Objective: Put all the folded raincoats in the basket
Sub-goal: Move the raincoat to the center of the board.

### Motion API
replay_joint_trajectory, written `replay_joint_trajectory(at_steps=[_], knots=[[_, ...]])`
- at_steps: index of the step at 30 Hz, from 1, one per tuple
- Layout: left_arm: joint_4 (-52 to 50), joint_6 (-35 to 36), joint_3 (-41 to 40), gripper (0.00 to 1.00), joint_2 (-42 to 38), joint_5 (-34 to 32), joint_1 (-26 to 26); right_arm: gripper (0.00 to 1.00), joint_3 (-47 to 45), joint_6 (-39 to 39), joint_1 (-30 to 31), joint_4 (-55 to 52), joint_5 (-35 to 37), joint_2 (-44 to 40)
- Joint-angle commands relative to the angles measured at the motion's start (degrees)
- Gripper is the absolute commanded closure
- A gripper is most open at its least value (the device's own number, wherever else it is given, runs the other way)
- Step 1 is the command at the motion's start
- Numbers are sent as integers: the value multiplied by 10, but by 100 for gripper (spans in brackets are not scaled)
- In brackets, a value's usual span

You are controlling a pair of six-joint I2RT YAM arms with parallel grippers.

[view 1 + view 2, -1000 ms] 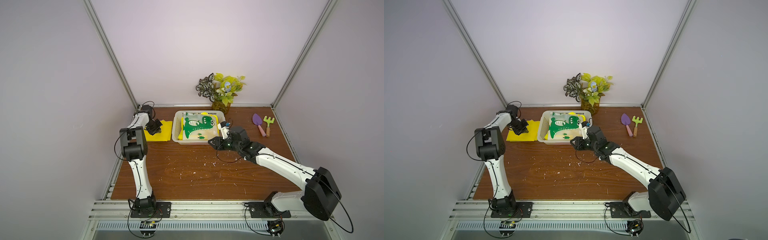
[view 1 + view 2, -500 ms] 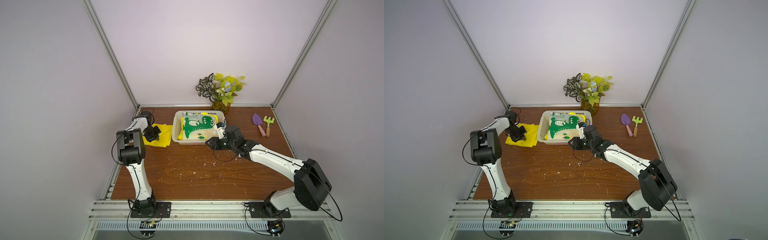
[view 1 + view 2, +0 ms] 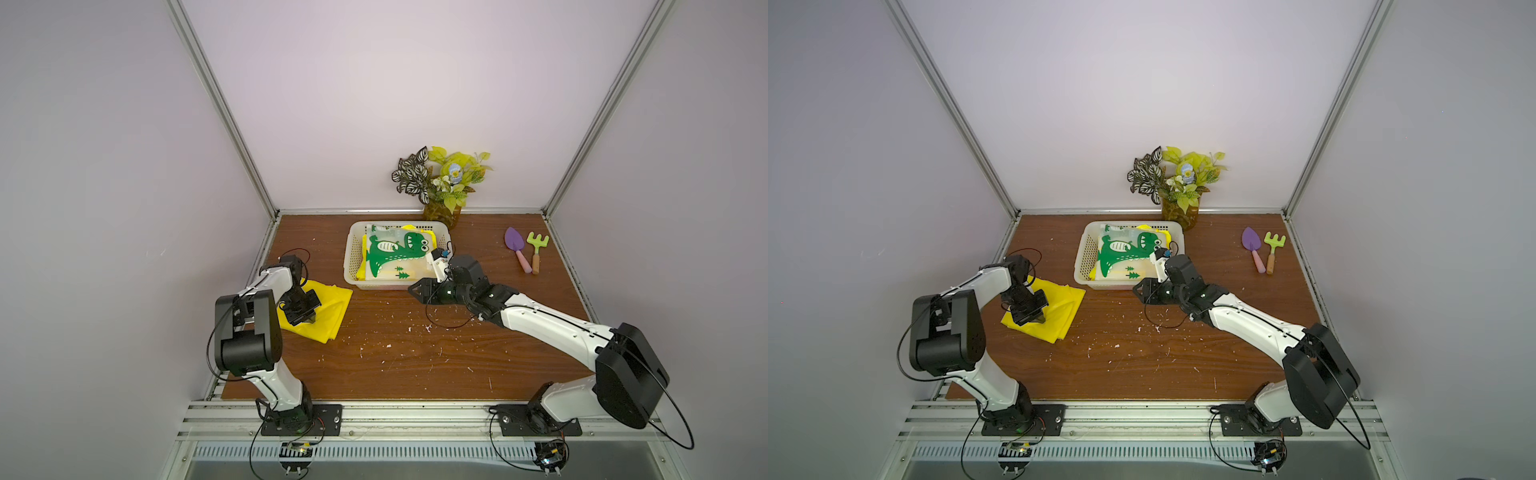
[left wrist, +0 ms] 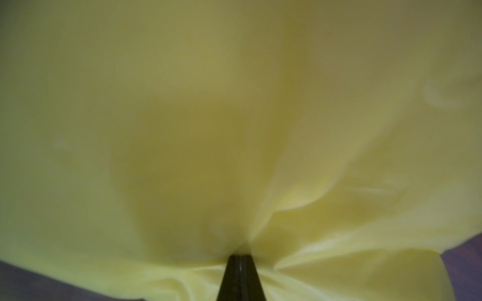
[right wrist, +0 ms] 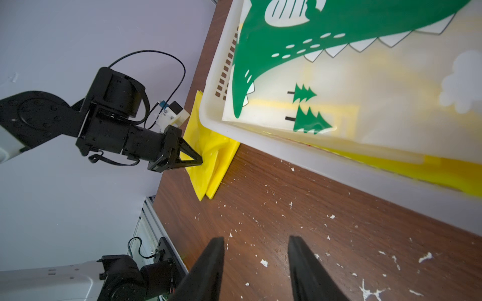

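Presently, item by item.

1. Left gripper (image 3: 312, 327) (image 4: 240, 258): jaws pressed together, pinching a fold of yellow fabric. The wrist view is filled with that fabric, blurred.
2. Folded yellow raincoat (image 3: 330, 305) (image 3: 1063, 303): held in that pinch and lying on the table (image 3: 395, 357). It is outside the basket, on its left side, with one corner near the basket's near-left corner. Whether they touch cannot be told. The right wrist view (image 5: 208, 159) shows layered edges.
3. Right gripper (image 3: 413, 287) (image 5: 257, 247): jaws apart, nothing between them. It hangs high over bare wood just beside the basket's near wall and points toward the left arm.
4. Basket (image 3: 351, 257) (image 3: 1080, 257): white, perforated sides, rolled rim. It stands at the back middle of the table.
5. Dinosaur-print pouch (image 3: 395, 253) (image 5: 365, 86): translucent, with a green dinosaur and small trees. It lies inside the basket on top of more yellow material.
6. Potted plant (image 3: 442, 183): stands against the back wall, behind the basket's far-right corner.
7. Purple trowel (image 3: 515, 246) and green rake (image 3: 537, 249): side by side on the right of the table, well apart from the basket.
8. White flecks (image 3: 388, 345): scattered over the wood.
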Motion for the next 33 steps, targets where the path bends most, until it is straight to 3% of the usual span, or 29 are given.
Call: replay_joint_trajectory(at_steps=[1,7,12,18,24,29,33], knots=[[-28,-1,-46,100,-48,7,-10,52,-2,13,16,13,21,-15],[-26,-23,-125,100,-139,46,-34,43,6,23,50,15,47,2],[-28,-40,-130,100,-220,90,-39,38,35,43,90,26,70,35],[-28,-35,-59,65,-251,85,-39,28,48,97,150,90,99,81],[-29,-21,-3,46,-241,93,-25,26,84,148,209,113,152,154],[-28,-20,7,27,-283,86,-9,24,117,173,231,142,118,230],[-28,-11,-13,24,-313,68,-2,23,141,181,235,138,99,282]])
